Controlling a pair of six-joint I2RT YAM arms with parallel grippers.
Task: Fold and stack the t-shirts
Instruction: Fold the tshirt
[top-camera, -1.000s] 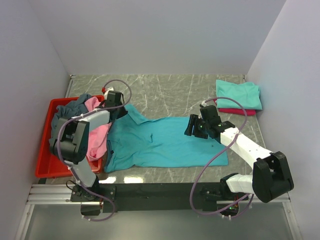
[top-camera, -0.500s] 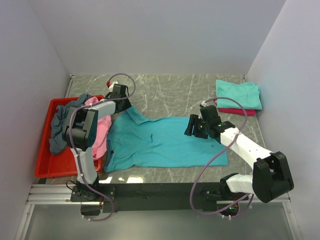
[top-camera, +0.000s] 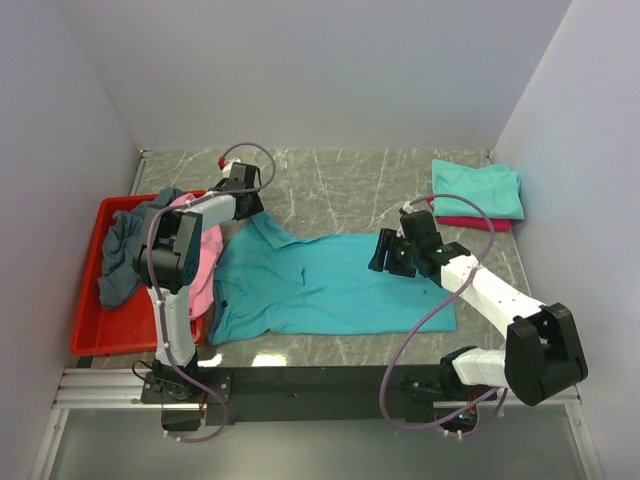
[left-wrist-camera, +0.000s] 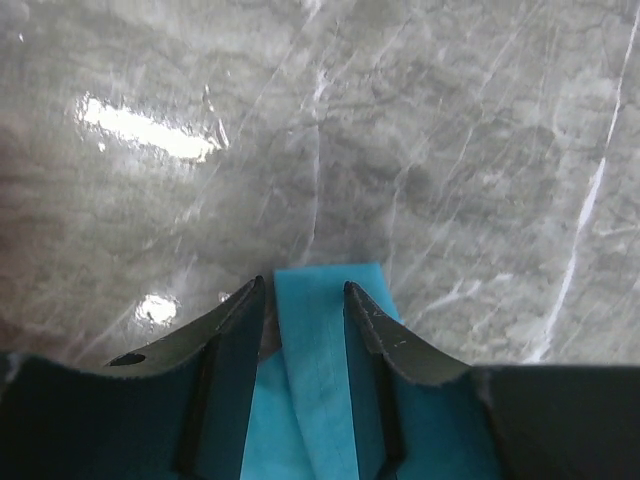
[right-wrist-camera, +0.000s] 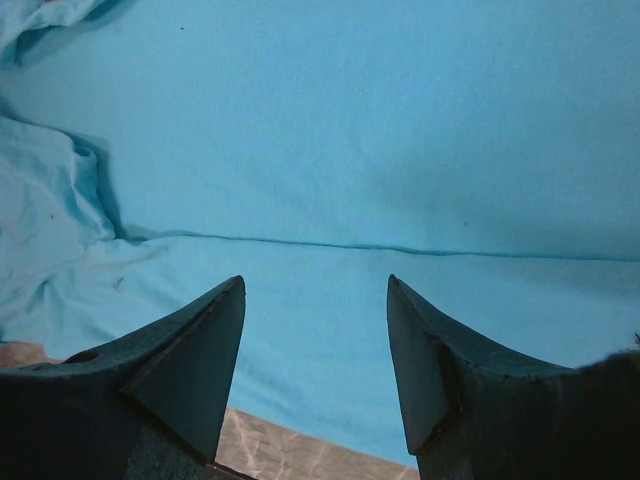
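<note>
A bright turquoise collared t-shirt (top-camera: 330, 285) lies spread flat on the marble table (top-camera: 340, 180). My left gripper (top-camera: 252, 206) is at its far left corner. In the left wrist view that gripper (left-wrist-camera: 303, 285) is open, with a turquoise strip of cloth (left-wrist-camera: 322, 340) lying loose between the fingers. My right gripper (top-camera: 383, 258) hovers open over the shirt's right half, and the right wrist view shows mostly turquoise cloth (right-wrist-camera: 330, 150) under its tips (right-wrist-camera: 315, 282). A folded mint-green t-shirt (top-camera: 478, 186) rests on a crimson one (top-camera: 470, 224) at the back right.
A red tray (top-camera: 88, 325) stands at the left with a slate-grey shirt (top-camera: 125, 250) and a pink shirt (top-camera: 205, 268) heaped in it, the pink one spilling over its right rim. White walls close in the table on the left, back and right.
My left gripper has moved down and a little toward the back, and is now closing on the turquoise corner. The right arm has not moved.
</note>
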